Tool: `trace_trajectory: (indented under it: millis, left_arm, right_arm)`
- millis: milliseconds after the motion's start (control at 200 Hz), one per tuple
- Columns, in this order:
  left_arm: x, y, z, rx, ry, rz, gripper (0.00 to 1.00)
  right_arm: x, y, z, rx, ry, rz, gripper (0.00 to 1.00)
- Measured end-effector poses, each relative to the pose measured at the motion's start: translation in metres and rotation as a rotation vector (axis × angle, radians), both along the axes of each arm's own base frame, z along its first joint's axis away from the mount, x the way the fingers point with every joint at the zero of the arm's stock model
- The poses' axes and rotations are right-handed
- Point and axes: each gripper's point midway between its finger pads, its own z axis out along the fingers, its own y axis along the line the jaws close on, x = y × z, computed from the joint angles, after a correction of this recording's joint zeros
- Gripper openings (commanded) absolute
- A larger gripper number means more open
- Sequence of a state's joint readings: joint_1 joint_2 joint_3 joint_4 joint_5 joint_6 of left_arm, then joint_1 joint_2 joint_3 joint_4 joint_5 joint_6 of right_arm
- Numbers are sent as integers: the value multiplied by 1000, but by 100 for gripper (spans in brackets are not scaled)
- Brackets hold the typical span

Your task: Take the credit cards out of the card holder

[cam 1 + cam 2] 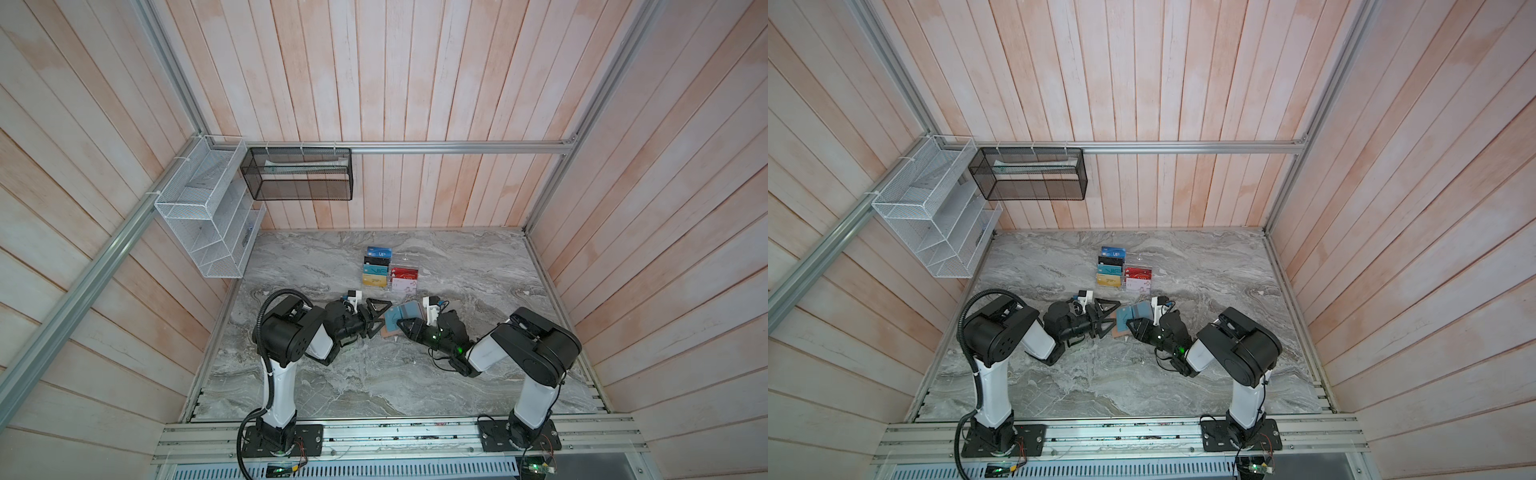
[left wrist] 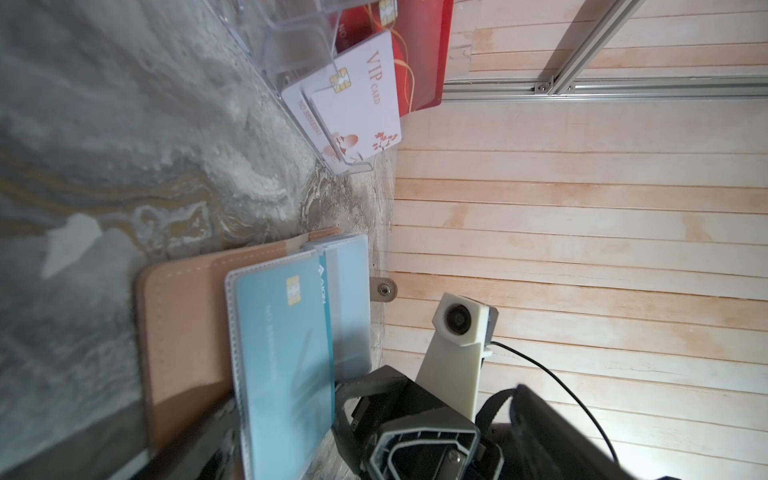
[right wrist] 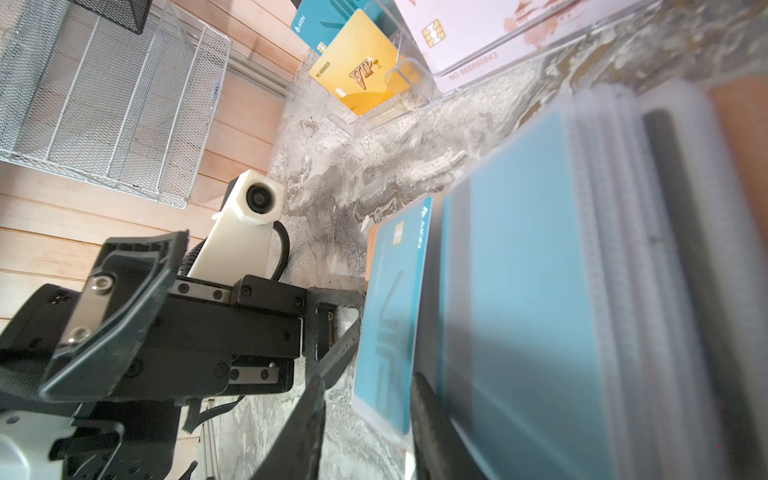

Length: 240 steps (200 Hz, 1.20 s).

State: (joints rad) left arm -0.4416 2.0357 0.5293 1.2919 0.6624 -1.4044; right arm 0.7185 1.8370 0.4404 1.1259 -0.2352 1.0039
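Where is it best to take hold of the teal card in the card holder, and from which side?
Likely the teal card's short end nearest the right gripper, coming from the right arm's side along its length. Its clear page stands apart from the other pages, so both faces are free there, and the jaws straddle it. Which page edge opens I cannot tell.

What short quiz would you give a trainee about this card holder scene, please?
1. True or false: the left gripper is shut.
2. Which colour of card shows in the card holder? A red, B teal, C gold.
3. Does the card holder lie open or closed on the table?

Key:
1. False: its jaws are spread wide.
2. B: the teal card.
3. Open.
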Motion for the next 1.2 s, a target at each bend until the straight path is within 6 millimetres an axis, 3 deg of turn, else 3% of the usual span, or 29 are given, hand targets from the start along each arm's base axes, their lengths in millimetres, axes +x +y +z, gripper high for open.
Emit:
trace_trajectory:
  millis: [255, 765, 1200]
  left_arm:
    - [-1, 0, 0, -1, -3, 0, 100]
    - [-5, -5, 0, -9, -8, -20, 100]
    - [-10, -9, 1, -10, -8, -65, 99]
  right_arm:
    - [0, 2, -3, 17, 9, 4, 25]
    - [6, 6, -9, 42, 16, 18, 19]
    - [15, 14, 2, 83, -5, 34, 19]
